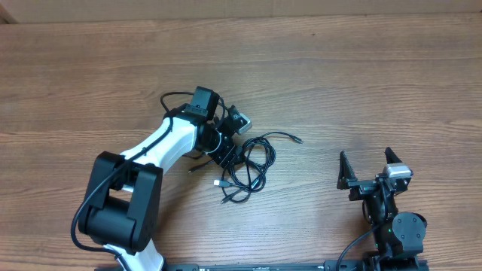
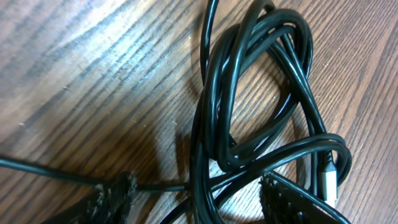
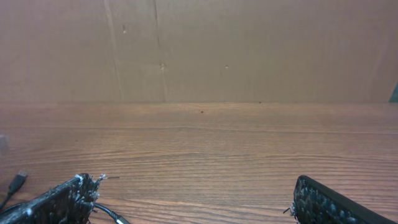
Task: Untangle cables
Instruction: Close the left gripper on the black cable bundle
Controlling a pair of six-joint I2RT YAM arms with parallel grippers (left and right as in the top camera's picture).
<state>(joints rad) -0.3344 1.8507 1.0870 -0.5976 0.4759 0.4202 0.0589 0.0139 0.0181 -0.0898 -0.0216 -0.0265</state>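
Midway across a wood surface (image 1: pixel 361 75) fronting brown board (image 3: pixel 249 50), cables (image 2: pixel 208 124) lie tangled. Left claw (image 2: pixel 196 190) straddles them, part-open; right claw (image 1: pixel 367 156) gapes empty.

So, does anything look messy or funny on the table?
Yes, the cables near the middle of the table are in a tangle: black loops cross over and through each other instead of lying straight. The left tool straddles the bundle. Nothing looks spilled or broken.
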